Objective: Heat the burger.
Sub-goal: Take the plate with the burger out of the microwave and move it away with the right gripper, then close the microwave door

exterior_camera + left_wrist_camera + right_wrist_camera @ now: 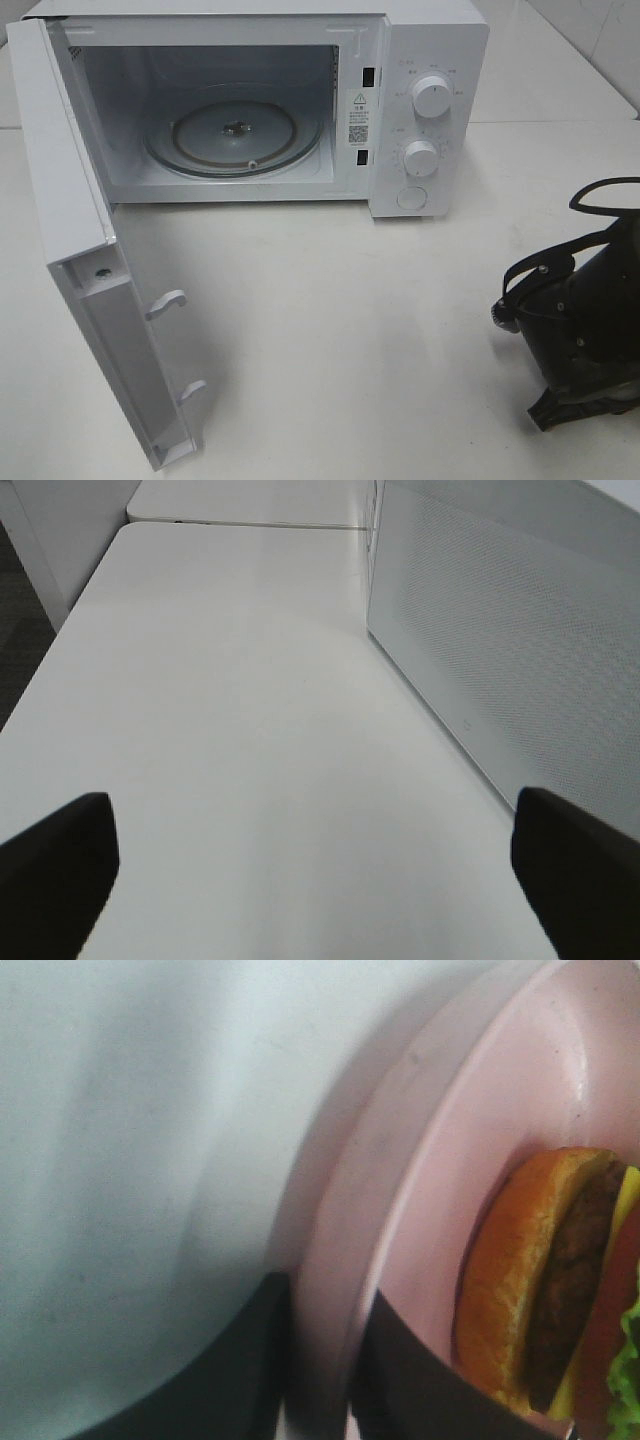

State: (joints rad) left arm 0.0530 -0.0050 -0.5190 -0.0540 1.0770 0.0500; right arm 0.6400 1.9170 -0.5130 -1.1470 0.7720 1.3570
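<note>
One burger (545, 1280) lies on pink plate (440, 1160).

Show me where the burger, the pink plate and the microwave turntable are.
burger (530, 1280): right wrist view, on the brown bun.
pink plate (470, 1090): right wrist view, on its bare inner surface.
microwave turntable (200, 135): exterior high view, on the glass tray's left part.

You're looking down on the open microwave (250, 120) from high; the left wrist camera is skimming the table (240, 730) beside it; the right is hugging the pink plate (440, 1160).
</note>
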